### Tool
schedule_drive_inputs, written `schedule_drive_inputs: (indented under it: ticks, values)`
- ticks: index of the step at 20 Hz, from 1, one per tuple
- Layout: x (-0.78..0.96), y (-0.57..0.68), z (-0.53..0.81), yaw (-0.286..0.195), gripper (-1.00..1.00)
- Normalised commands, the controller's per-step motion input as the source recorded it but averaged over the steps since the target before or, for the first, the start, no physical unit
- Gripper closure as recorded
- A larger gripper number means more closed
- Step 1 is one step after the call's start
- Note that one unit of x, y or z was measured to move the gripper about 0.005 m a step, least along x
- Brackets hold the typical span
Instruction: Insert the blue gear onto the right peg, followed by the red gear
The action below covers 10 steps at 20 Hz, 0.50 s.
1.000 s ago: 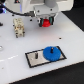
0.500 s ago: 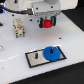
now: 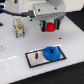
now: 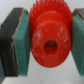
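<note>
The blue gear point(image 3: 51, 52) lies flat on the white plate with a black border point(image 3: 36, 61), seated at the plate's end toward the exterior view's right; the right peg pokes up through its centre hole. A thin dark peg point(image 3: 38, 55) stands free at the other end. My gripper point(image 3: 51, 27) hangs above the blue gear, shut on the red gear point(image 3: 51, 25). In the wrist view the red gear point(image 4: 48, 40) with its centre hole fills the frame, clamped between two teal pads point(image 4: 18, 42).
A small cream block with dark holes point(image 3: 18, 26) stands at the exterior view's back left on the white table point(image 3: 15, 50). The table's front edge runs along the bottom of the exterior view.
The gripper with the red gear has shifted slightly toward the exterior view's right and a little lower, closer over the blue gear. The blue gear has not moved.
</note>
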Motion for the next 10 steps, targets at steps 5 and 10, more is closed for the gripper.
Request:
schedule_drive_inputs:
  ticks: [5, 10]
  values:
    - [0.81, -0.08, 0.24, 0.0, 1.0]
    - [0.73, -0.09, 0.2, 0.0, 1.0]
